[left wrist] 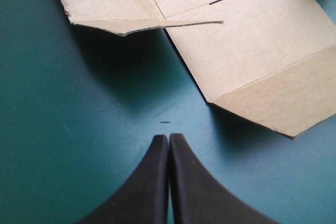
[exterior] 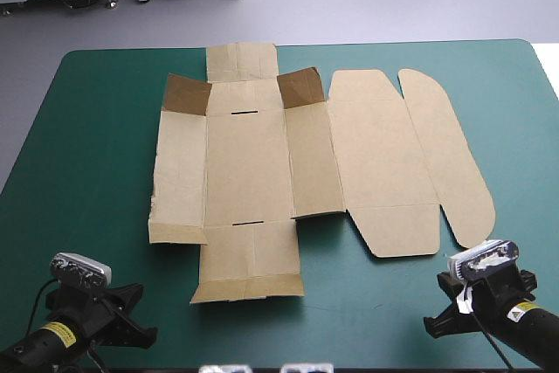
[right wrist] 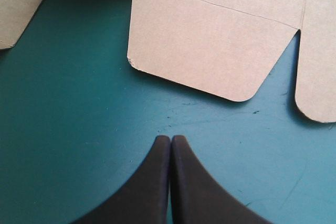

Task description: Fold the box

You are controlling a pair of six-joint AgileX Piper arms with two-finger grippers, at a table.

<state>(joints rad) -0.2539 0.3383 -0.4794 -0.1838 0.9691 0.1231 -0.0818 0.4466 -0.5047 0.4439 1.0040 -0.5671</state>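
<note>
Before the box (exterior: 249,168), arms (exterior: 87,316) (exterior: 502,307) low, jaws together

The flat cut sheet of brown board (exterior: 262,172) is plain and unprinted, crossed by faint crease lines and two thin dark slits (exterior: 244,113). Its two raised flaps (exterior: 186,93), farthest from the jaws, look a deeper brown. The worktop (exterior: 96,128) is covered in even teal-green, with small dark scuffs (right wrist: 170,113) just ahead of the jaws. The left jaws and the right jaws are plain black.

The teal-green bench (exterior: 96,146) carries the brown box (exterior: 249,163), a mostly flat cut sheet, ahead of the left gripper (left wrist: 169,139) and right gripper (right wrist: 171,139).
</note>
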